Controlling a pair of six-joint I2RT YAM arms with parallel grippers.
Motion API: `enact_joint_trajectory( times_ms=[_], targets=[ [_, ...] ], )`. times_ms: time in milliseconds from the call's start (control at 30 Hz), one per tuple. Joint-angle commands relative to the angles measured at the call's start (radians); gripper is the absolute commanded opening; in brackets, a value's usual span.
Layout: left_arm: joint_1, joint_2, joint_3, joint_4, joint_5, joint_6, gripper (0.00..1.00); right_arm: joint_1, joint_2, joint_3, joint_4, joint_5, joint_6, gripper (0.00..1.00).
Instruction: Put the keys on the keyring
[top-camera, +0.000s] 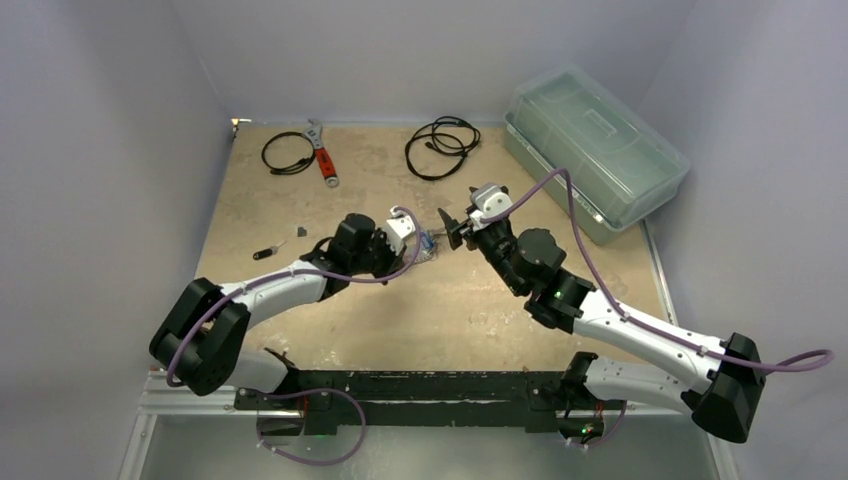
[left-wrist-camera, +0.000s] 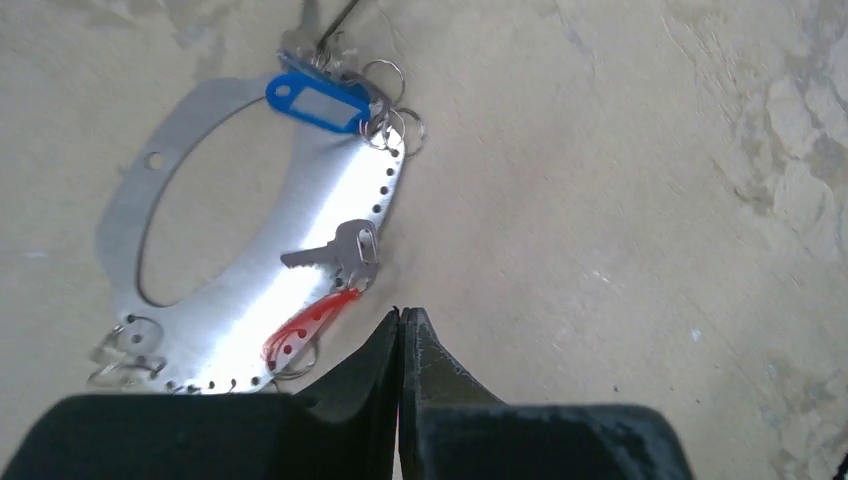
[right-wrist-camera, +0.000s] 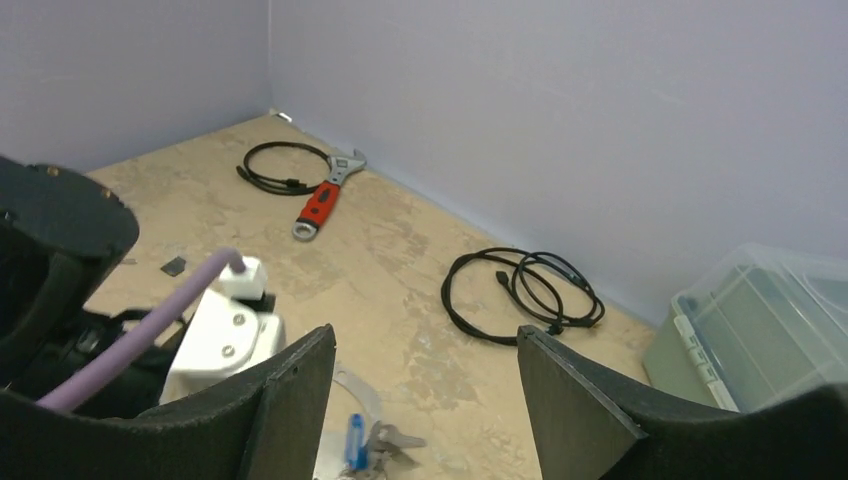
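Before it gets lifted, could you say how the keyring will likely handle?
The keyring looks like flat sheet metal, so it is probably stiff. Lying flush on the table, it may slide when pushed. The silver key and blue tag hang on small rings, so they would likely dangle.

Two cables (top-camera: 441, 147), one wrench (top-camera: 322, 150), one keyring (left-wrist-camera: 340, 200)

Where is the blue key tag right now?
In the left wrist view the blue tag lies at the far edge of the flat metal keyring, beyond the silver key, near mid-table.
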Motion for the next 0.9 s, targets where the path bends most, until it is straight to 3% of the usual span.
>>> enact_joint_trajectory(
  times_ms=[0, 600, 767, 867],
  targets=[
    [-0.040, -0.040, -0.035, 0.036, 0.012, -0.100, 0.00, -0.003, 0.013, 0.008, 0.051, 0.027, 0.013, 0.70],
    [-0.058, -0.110, 0.039, -0.314, -0.033, -0.157, 0.00, -0.011, 0.102, 0.045, 0.007, 0.038, 0.057, 0.74],
    [-0.059, -0.210, 0.078, -0.380, -0.115, -0.130, 0.14, -0.044, 0.167, 0.124, -0.105, -0.013, 0.171, 0.77],
    [-0.056, -0.251, 0.096, -0.409, -0.181, -0.044, 0.31, -0.089, 0.221, 0.188, -0.192, -0.097, 0.264, 0.79]
  ],
)
